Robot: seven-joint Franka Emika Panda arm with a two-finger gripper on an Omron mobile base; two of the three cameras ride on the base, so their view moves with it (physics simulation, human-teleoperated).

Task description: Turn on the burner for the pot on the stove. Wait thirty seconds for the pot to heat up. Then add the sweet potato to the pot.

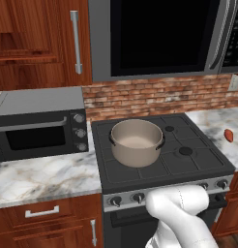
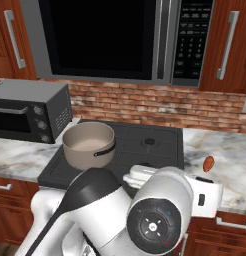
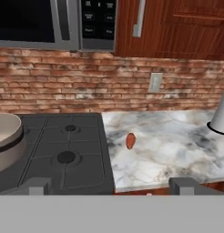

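One sweet potato (image 3: pixel 130 141) lies on the marble counter (image 3: pixel 177 150), long axis running 12 to 6 in the hand view. Pot (image 3: pixel 7 141) sits at its 9 o'clock. Gripper (image 3: pixel 111 185) jaws stand wide apart, holding nothing.

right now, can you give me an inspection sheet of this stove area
surface: marble counter on both sides of the black stove.
job's things: pot upright on the stove's left grate, its inside bare; sweet potato lying on the counter right of the stove, apart from the pot; knobs along the steel front strip.
clutter: toaster oven left of the stove; white cone-shaped object at far right.
gripper: open, holding nothing, fingertips low in hand view.
cables: nothing seen.
surroundings: brick backsplash, microwave, wood cabinets, wall outlet.
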